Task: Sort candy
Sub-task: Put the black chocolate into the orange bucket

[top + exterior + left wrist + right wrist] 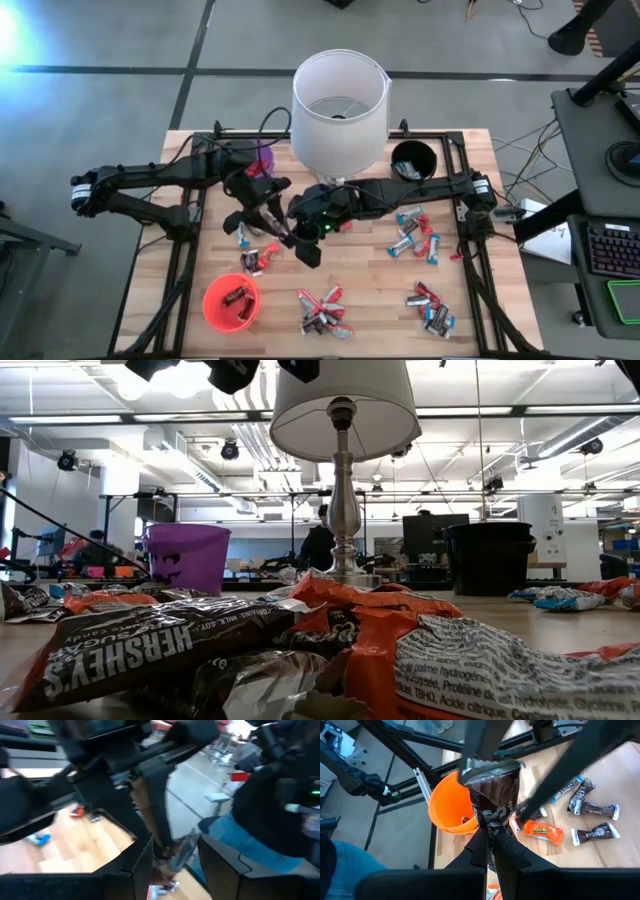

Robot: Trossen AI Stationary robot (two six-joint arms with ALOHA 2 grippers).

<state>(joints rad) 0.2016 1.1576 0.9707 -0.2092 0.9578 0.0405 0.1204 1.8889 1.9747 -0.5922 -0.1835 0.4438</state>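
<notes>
The right gripper pinches a dark-wrapped candy bar by one wrapper end above the desk, near the orange cup at its front left. The left gripper, fingers partly apart and seemingly empty, crowds close; a bump could shake the thin grip loose.

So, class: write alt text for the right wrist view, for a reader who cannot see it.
The right claw is shut on a dark brown candy bar, held above a wooden table. An orange cup sits behind it, and an orange Reese's and several brown bars lie scattered nearby.
</notes>
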